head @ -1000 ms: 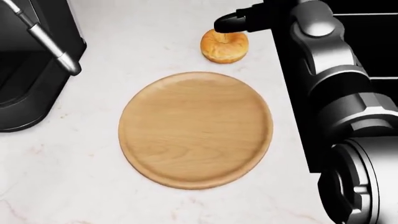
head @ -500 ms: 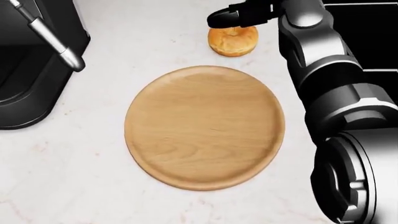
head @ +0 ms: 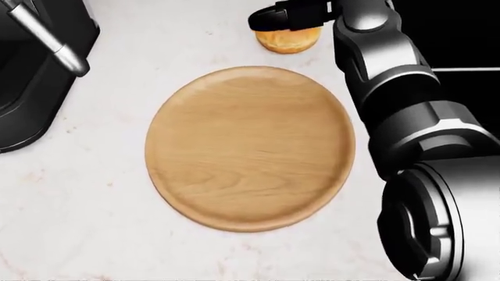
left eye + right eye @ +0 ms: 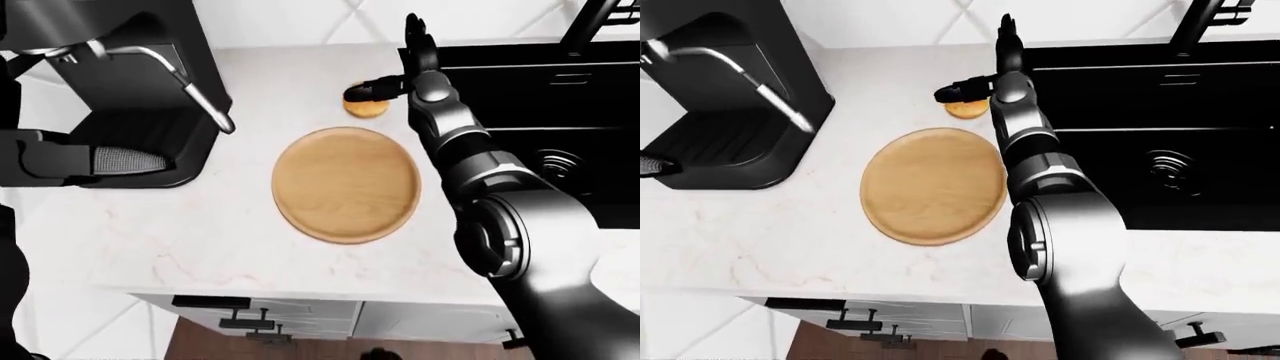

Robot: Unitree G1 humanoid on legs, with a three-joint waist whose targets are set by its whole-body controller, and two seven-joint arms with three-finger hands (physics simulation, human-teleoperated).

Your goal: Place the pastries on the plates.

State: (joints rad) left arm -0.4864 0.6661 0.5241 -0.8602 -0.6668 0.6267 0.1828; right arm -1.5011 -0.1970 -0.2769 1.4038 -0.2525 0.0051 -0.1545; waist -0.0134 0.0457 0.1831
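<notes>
Right hand (image 3: 291, 16) has shifted slightly over the pastry (image 3: 288, 40) since a second ago; whether the fingers (image 4: 362, 92) pinch it, cannot tell. Plate (image 3: 250, 147) bare; grasp pending.

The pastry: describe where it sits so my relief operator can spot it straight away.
Find the black sink on the right of the left-eye view and the round wooden plate on the white counter beside it. Just above the plate's top edge lies the pastry, under a dark finger of the right hand. It is the only small golden-brown bun there.
</notes>
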